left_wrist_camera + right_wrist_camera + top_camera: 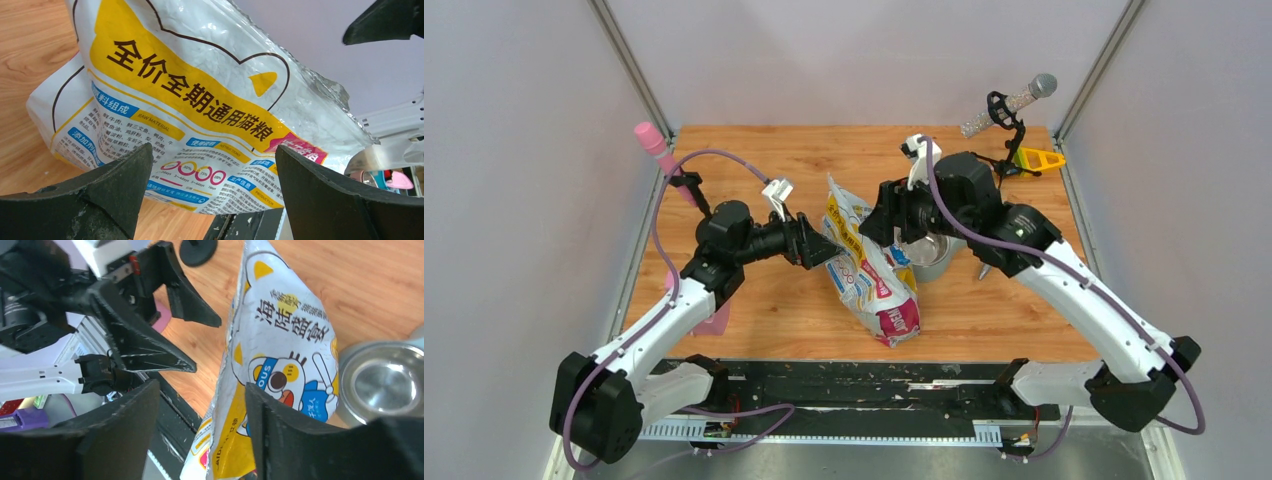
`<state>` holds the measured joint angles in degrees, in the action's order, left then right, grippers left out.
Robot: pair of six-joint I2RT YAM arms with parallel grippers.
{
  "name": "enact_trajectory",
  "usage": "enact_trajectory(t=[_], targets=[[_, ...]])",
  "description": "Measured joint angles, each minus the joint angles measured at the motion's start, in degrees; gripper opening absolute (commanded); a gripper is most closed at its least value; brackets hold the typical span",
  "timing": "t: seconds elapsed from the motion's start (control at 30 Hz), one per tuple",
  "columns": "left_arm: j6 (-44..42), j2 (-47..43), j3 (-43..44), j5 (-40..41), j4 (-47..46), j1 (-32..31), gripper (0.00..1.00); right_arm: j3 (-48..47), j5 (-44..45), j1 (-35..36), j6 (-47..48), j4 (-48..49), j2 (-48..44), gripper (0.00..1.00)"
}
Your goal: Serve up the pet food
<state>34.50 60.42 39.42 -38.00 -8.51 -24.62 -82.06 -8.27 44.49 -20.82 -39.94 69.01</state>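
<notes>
The cartoon-cat bag [871,268] stands slumped in the middle of the wooden table, its top edge up. No kibble shows in any view. My left gripper [827,250] is open at the bag's left side; in the left wrist view [214,150] the printed back of the bag [200,100] fills the space just beyond the open fingers. My right gripper [870,225] is open at the bag's upper right. In the right wrist view [200,387] the bag's edge [272,335] lies just inside the right finger. A steel bowl [927,252] stands empty right of the bag [385,385].
A microphone on a black stand [1012,102] and a yellow piece [1039,158] are at the back right. A pink microphone [652,140] stands at the back left and a pink block [714,320] at the left edge. A crumb-strewn black rail [844,385] runs along the front.
</notes>
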Motion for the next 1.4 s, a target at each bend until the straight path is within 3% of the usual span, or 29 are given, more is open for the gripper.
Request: enact_trajectory(t=[0.2,0.43,0.87,1.13,1.4], targets=[[-0.8,0.4,0.0,-1.7,-0.5,0.0,1.00,-5.3,-0.1,-1.7,-2.2,-10.3,6.4,0.42],[-1.6,1.1,0.0,-2.2,-0.3,0.0,1.00,-6.3,-0.8,-3.5,-3.0,-14.8,7.9,0.30],[-1.6,2.9,0.0,-2.4,-0.3,-0.3,1.00,-7.7,-4.4,-5.2,-3.2,-16.6,10.6,0.30],[-1.6,4.6,0.4,-2.4,-0.7,-2.1,1.00,-8.4,-8.0,-5.4,-2.2,-16.2,11.7,0.41],[-1.6,5.4,0.7,-2.5,-0.7,-2.7,1.00,-8.3,-9.8,-5.4,-1.6,-15.1,11.6,0.39]])
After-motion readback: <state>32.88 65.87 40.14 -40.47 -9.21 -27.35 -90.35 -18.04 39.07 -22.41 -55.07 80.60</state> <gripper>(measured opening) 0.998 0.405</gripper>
